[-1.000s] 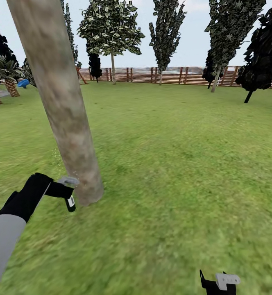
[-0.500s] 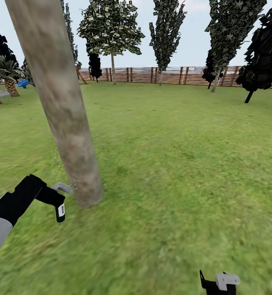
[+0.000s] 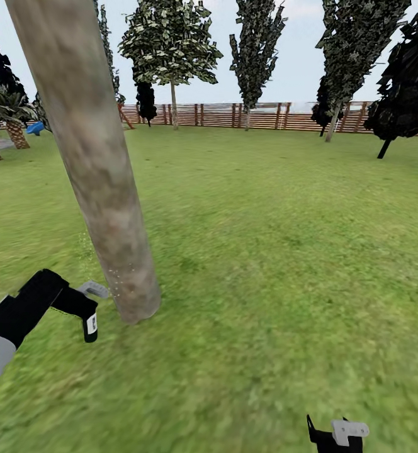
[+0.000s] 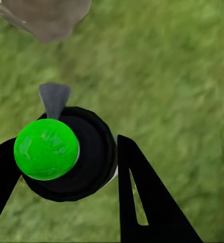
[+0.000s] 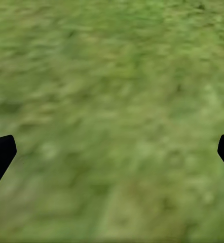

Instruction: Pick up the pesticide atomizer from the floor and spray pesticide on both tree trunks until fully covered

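Left gripper [image 4: 66, 167] clamped on pesticide atomizer [image 4: 66, 152], nozzle near tree trunk [image 3: 102, 182] base, right gripper [image 5: 112, 152] spread wide over lawn [image 3: 284, 251], open grass to fence [image 3: 234, 116].

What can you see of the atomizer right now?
The atomizer is held between the left gripper's black fingers, over the grass. The left wrist view looks down on it: a round black body, a glossy green ball on top, and a grey nozzle pointing toward the trunk. In the head view the nozzle sits just short of the trunk's base, with faint specks between them.
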